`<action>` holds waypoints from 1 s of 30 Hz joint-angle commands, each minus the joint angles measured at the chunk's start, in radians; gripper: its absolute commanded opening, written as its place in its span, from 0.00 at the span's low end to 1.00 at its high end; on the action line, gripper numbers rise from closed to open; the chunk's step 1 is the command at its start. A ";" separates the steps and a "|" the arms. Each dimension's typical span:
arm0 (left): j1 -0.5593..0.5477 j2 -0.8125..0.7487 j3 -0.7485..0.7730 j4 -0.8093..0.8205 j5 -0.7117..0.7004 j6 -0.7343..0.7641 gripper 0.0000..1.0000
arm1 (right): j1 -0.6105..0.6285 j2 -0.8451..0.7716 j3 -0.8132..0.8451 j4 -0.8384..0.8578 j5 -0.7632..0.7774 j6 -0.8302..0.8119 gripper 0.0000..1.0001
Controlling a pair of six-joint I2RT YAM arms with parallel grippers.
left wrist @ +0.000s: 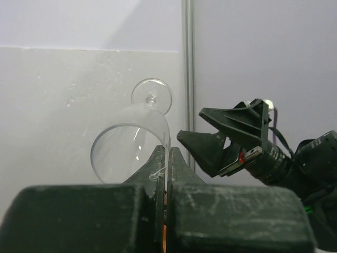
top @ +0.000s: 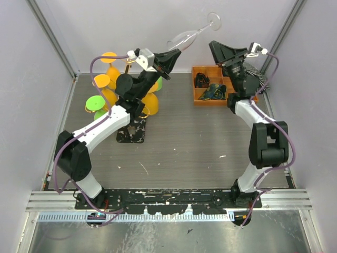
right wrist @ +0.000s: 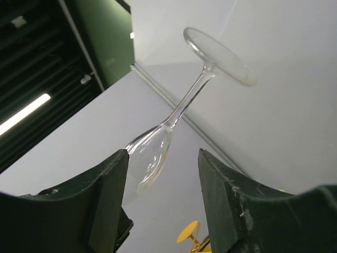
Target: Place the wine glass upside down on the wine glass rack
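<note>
A clear wine glass (top: pixel 188 37) is held high in the air, lying tilted, foot (top: pixel 213 21) toward the back right. My left gripper (top: pixel 172 56) is shut on the rim of its bowl (left wrist: pixel 131 142), fingertips (left wrist: pixel 160 158) pinching the glass wall. My right gripper (top: pixel 217 50) is open and empty just right of the glass; in its wrist view the bowl and stem (right wrist: pixel 190 97) lie between and beyond its fingers (right wrist: pixel 113 174). The wine glass rack is mostly hidden behind my left arm: its black marbled base (top: pixel 131 133) and a bit of gold wire (top: pixel 128 64) show.
Orange, yellow and green plastic glasses (top: pixel 108 79) hang on the rack at the back left; one yellow foot (right wrist: pixel 188 232) shows in the right wrist view. An orange compartment tray (top: pixel 198 98) with dark items stands at the back right. White walls close in the table.
</note>
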 commanded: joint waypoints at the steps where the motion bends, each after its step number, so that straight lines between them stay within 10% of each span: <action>1: 0.004 0.005 -0.003 0.130 0.011 -0.005 0.00 | 0.068 0.055 0.124 0.289 0.028 0.091 0.60; 30: 0.007 -0.007 0.004 0.143 0.045 0.015 0.00 | 0.155 0.210 0.336 0.200 0.035 0.018 0.58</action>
